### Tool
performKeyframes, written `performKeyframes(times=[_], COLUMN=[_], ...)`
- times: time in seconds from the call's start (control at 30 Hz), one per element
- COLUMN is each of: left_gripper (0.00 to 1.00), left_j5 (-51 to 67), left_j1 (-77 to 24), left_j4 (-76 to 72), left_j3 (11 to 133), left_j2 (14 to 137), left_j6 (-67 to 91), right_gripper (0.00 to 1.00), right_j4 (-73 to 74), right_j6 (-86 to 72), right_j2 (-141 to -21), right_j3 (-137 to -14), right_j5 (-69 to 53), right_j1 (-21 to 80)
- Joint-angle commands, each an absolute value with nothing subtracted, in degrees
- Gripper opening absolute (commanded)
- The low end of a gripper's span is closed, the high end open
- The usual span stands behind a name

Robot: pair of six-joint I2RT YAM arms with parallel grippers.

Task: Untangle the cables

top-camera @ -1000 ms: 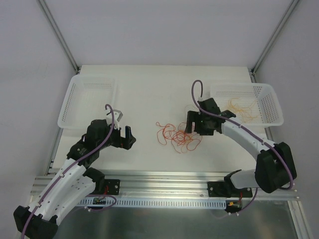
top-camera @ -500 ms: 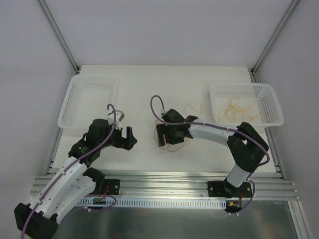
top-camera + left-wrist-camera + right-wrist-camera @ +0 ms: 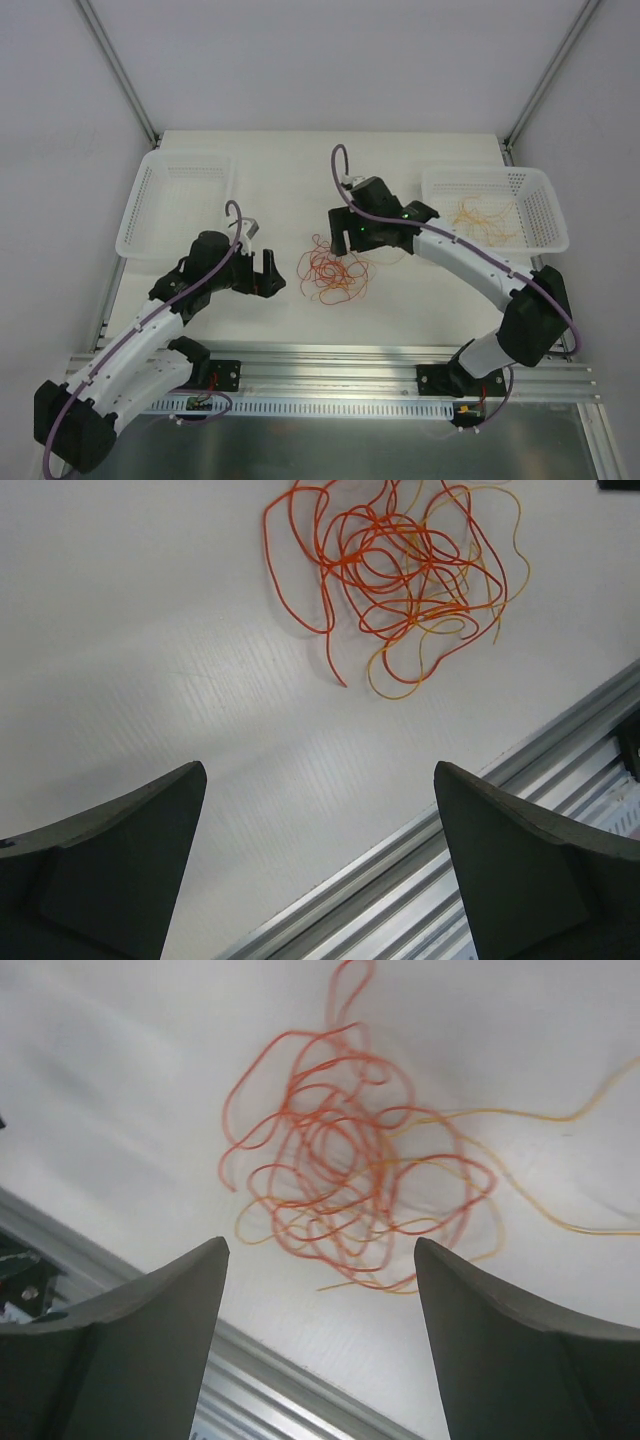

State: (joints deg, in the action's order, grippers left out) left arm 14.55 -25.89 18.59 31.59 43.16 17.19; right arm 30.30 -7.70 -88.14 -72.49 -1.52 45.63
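Sorting stands partway: you see yellow strands [image 3: 484, 217] in the right basket [image 3: 553, 215], cables [image 3: 333, 272] knotted on the table [image 3: 285, 180], left fingers [image 3: 115, 865] and right fingers [image 3: 505, 1345] apart, holding nothing.

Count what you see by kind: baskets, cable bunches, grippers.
Baskets: 2, left basket and right basket.
Cable bunches: 2, tangle, and bunch in right basket.
Grippers: 2, left gripper and right gripper, both open.
Total: 6.

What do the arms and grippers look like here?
The left arm and right arm have white curved shells with black joints. A thin purple cable runs along each, looping above the wrist. The left gripper and right gripper are black, with broad, dark wedge-shaped fingers.
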Motion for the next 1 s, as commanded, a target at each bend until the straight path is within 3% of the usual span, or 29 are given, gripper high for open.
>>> performKeyframes(times=[0.0,0.3,0.6,0.87,0.93,0.97], left_gripper=[0.99,0.99,0.95,0.81,0.74,0.66], left_j5=[15.91,8.8,1.76,-3.16,-3.78,-4.3], left_j1=[-28.12,-38.22,-45.52,-47.55,-47.55,-47.55], left_j4=[14.06,10.72,9.85,9.32,9.32,9.14], left_j3=[35.85,45.78,56.07,59.77,59.59,59.07], left_j2=[47.97,67.04,86.12,98.61,100.45,100.98], left_j6=[19.6,18.46,17.23,19.07,20.39,20.91], right_gripper=[0.79,0.79,0.72,0.61,0.54,0.5], right_j4=[35.59,32.96,29.27,26.9,26.89,26.89], right_j6=[-2.21,1.58,2.9,3.34,3.25,3.25], right_j2=[-83.68,-84.02,-90.95,-95.01,-95.45,-95.28], right_j3=[-71.11,-66.45,-67.06,-66.62,-66.01,-65.83], right_j5=[5.09,1.06,-4.3,-6.15,-6.24,-6.41], right_j1=[38.79,24.54,21.36,21.27,21.36,21.27])
